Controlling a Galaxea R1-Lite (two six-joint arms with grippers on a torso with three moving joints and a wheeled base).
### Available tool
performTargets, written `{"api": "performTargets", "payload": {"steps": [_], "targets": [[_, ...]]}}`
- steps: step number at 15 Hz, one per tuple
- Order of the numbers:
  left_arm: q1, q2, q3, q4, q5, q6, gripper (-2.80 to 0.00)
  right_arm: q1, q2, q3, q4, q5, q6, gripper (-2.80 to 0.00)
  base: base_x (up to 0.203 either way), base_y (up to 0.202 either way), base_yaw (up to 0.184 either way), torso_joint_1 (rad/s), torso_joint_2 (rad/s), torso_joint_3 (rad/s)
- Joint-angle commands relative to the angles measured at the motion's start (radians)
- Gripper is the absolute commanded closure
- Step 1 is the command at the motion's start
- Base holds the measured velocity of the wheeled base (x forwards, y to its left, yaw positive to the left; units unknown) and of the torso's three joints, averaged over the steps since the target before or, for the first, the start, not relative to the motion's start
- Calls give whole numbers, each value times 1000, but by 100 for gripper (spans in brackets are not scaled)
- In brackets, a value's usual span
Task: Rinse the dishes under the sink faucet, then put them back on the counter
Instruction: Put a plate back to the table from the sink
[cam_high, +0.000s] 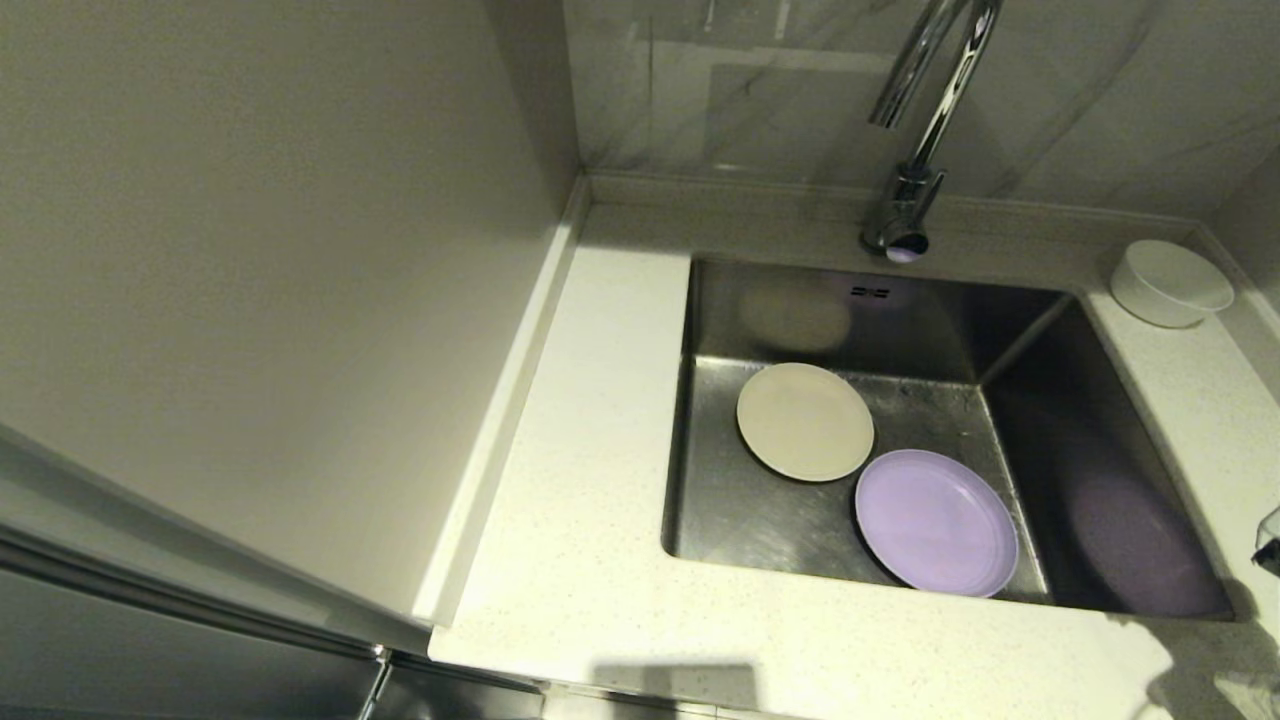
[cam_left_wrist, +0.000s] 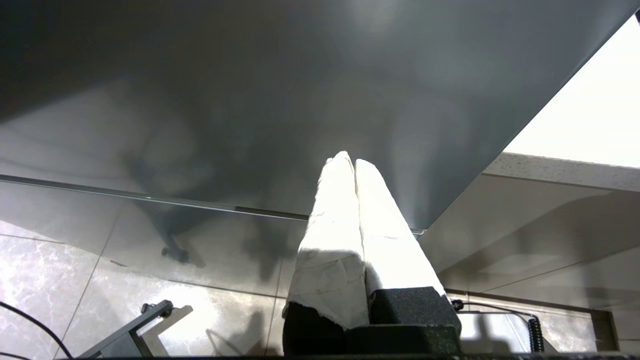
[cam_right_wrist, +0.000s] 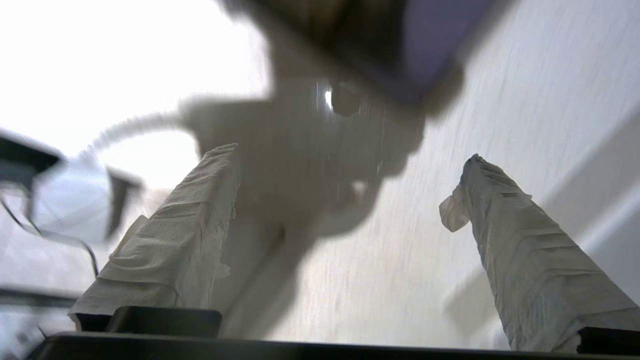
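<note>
Speckled stone surface holds only the white bowl; cream plate and lilac plate lie in the sink, unreturned. My right claw gapes wide, empty; left claw pinched together.

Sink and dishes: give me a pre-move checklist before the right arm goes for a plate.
1. Right end effector open and empty: ok, its fingers stand wide apart with nothing between them.
2. Cream-beige plate in the sink, flat on the floor: ok.
3. Lilac plate in the sink, beside the cream-beige plate: ok; whether their rims touch, cannot tell.
4. White bowl on the counter, right of the faucet: ok.
5. Water running from the faucet: cannot tell; no stream shows.
6. Left end effector shut, off beside the cabinet front: ok.
</note>
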Motion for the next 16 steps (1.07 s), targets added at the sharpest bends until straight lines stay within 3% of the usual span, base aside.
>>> {"api": "performTargets", "payload": {"steps": [1,7,10,16], "targets": [[-1,-3,0,-1,0,0,0,3,-36,39,0,-32,-25,-280,0,0,0,0,0,0],[0,-3,0,-1,0,-1,0,1,126,-105,-26,-21,-110,-280,0,0,0,0,0,0],[0,-3,0,-1,0,-1,0,1,88,-95,-31,42,-155,-280,0,0,0,0,0,0],[0,-3,0,-1,0,0,0,-8,79,-91,-31,86,-183,-280,0,0,0,0,0,0]]}}
